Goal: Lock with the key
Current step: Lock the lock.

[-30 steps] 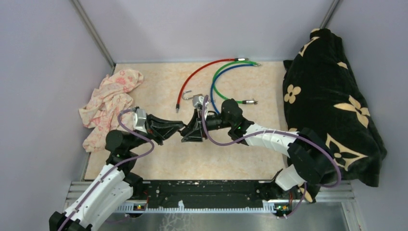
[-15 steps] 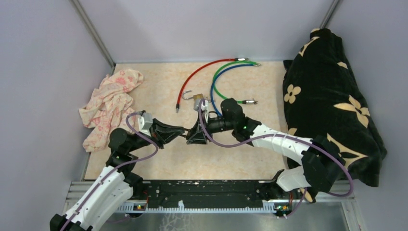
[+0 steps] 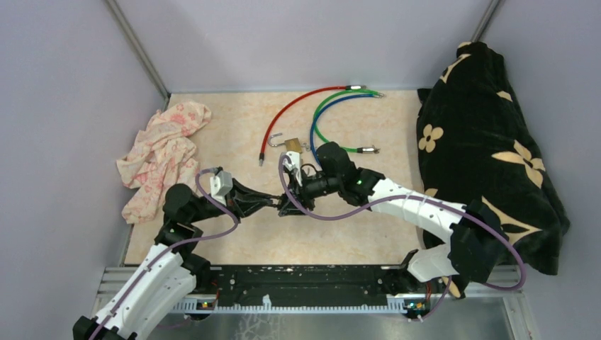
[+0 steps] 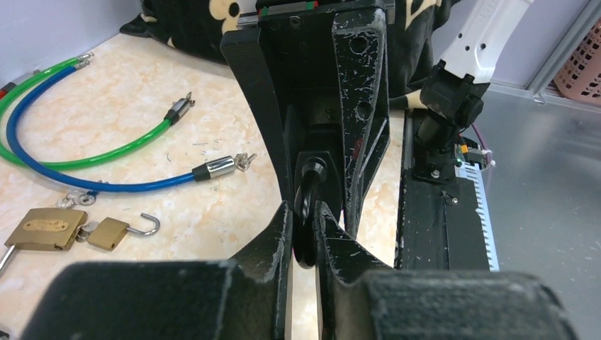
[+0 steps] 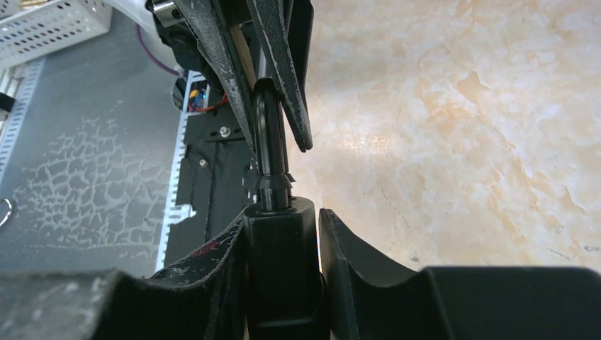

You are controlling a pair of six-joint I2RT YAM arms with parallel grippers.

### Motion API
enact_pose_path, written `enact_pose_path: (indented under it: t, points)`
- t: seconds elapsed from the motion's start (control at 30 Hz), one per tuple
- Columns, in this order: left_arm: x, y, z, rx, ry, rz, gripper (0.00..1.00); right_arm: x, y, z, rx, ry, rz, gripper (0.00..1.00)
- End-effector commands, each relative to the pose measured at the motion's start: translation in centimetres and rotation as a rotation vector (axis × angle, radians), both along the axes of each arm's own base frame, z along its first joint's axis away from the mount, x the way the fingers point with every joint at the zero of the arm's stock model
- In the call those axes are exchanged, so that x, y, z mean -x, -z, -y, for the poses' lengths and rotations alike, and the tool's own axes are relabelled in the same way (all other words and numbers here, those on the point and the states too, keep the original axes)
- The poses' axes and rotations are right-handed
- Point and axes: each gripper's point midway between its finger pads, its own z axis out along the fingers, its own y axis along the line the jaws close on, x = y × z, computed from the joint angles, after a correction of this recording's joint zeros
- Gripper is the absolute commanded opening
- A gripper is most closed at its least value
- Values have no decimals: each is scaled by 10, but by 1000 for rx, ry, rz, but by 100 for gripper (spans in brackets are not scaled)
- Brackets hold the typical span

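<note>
Both grippers have slid a little nearer me since a second ago, tips meeting mid-table. My right gripper (image 3: 290, 205) clamps the black lock (image 5: 280, 262). Its black shackle stands between the fingers of my left gripper (image 3: 273, 203); whether they grip or are letting go, I cannot tell. Whether the key is inserted or has been turned is hidden. The only containers are a white and a pink basket (image 4: 582, 71) off the table, the pink one's contents unseen.

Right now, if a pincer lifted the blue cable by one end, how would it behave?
Probably springy, not limp: the blue cable holds a smooth curve lying flat. Its free end would likely trail and swing, weighted by the metal tip. The glossy sheath may slip in a grip.
</note>
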Motion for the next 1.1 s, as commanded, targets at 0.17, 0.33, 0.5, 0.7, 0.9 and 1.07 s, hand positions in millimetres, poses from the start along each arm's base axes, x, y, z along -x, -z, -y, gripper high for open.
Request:
enact_pose_path:
  t: [0.17,0.33,0.5,0.7,0.9,1.07]
  points:
    - [31,13,4,-68,166,-46,26,-19,-122,-24,-286,23,310,0]
    - [28,8,4,-57,145,-37,24,-16,-118,-25,-263,13,317,0]
    - [23,-1,4,-42,111,-24,0,-17,-114,-24,-243,12,324,0]
    - [11,-22,2,40,27,-48,0,-12,-114,-23,-244,-8,311,0]
    - [10,-55,-5,161,-8,-44,0,-16,-116,-16,-273,35,292,11]
    - [13,-63,-9,177,-12,-10,0,-18,-128,-8,-331,45,282,27]
